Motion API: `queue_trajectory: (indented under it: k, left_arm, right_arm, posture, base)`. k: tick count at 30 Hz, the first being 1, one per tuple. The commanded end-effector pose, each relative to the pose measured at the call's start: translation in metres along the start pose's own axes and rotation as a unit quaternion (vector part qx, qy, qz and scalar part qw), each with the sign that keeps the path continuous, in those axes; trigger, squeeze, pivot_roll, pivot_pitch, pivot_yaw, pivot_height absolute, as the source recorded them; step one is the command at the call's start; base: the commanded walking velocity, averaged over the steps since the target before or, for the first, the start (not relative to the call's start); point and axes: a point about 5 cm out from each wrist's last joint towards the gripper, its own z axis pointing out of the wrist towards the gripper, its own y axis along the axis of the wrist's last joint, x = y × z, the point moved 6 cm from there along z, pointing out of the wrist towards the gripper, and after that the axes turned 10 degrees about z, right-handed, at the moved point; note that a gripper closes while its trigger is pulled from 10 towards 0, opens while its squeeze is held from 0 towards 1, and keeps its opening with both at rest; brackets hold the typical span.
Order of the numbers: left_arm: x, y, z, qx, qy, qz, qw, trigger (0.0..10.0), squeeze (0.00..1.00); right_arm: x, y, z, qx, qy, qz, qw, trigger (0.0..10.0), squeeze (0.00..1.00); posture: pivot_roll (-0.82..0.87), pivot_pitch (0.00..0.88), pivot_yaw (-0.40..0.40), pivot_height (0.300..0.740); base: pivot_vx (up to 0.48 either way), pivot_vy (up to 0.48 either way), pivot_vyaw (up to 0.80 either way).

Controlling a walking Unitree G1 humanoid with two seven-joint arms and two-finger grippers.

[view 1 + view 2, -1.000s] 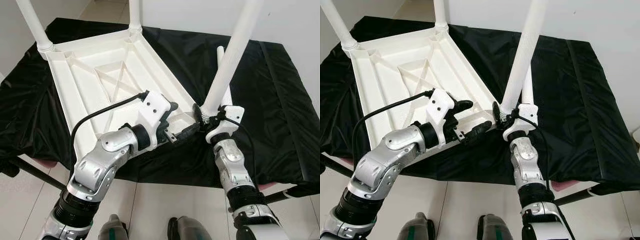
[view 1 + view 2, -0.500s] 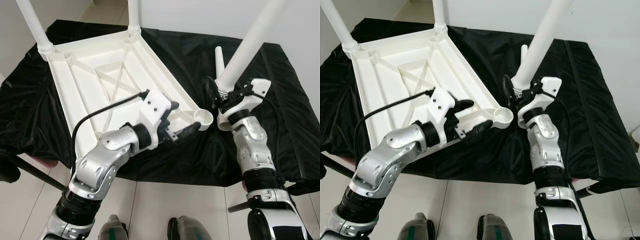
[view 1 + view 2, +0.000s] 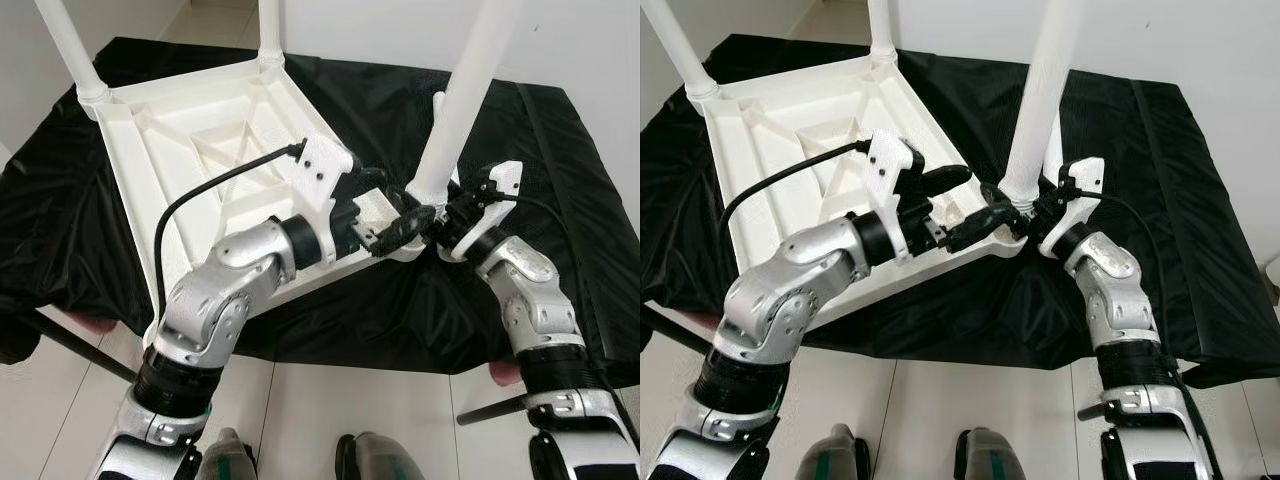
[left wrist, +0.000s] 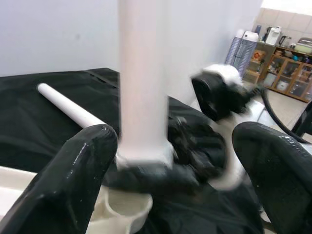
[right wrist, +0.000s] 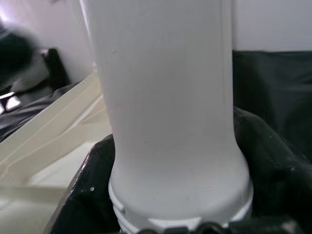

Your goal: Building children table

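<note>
Two black fingers of the right gripper (image 3: 432, 207) clamp the base of a white leg (image 3: 457, 105), held upright at the near corner socket of the upturned white tabletop (image 3: 190, 150) on the black cloth (image 3: 560, 200). Spread wide, the left gripper (image 3: 965, 205) straddles that corner. Four legs show: two fitted, one held, one lying loose (image 4: 68, 105).

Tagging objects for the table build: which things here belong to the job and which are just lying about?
In the job:
- upturned white tabletop, two legs already standing in its far corners
- white leg gripped at its base by the right gripper, at the near corner socket
- left gripper, open beside that corner
- spare white leg lying on the cloth

Lying about:
- black cloth
</note>
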Motion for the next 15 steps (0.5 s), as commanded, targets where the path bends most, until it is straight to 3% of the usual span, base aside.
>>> queue_trajectory:
  k: [1, 6, 8, 15]
  left_arm:
    - [0.004, 0.004, 0.004, -0.002, -0.002, 0.008, 1.000, 10.0, 0.00]
    - [0.018, 0.010, 0.011, 0.000, 0.017, 0.001, 1.000, 10.0, 0.00]
    - [0.035, 0.010, 0.016, 0.017, 0.045, -0.012, 0.999, 10.0, 0.00]
    - [0.048, 0.018, 0.021, 0.018, 0.054, -0.043, 0.997, 10.0, 0.00]
  right_arm:
    - [0.014, -0.003, 0.000, 0.015, 0.039, 0.001, 0.999, 10.0, 0.00]
    - [0.025, -0.006, -0.002, 0.031, 0.071, 0.001, 0.997, 10.0, 0.00]
    - [0.030, -0.009, -0.003, 0.043, 0.086, -0.001, 0.995, 10.0, 0.00]
    - [0.037, -0.014, -0.006, 0.061, 0.112, -0.003, 0.992, 10.0, 0.00]
  posture:
    - [-0.04, 0.066, -0.009, 0.740]
    - [-0.05, 0.065, -0.008, 0.740]
    - [-0.05, 0.060, -0.006, 0.740]
    - [-0.05, 0.053, -0.006, 0.740]
  base:
    - [0.000, 0.000, 0.00]
    - [0.000, 0.000, 0.00]
    - [0.000, 0.000, 0.00]
    - [0.000, 0.000, 0.00]
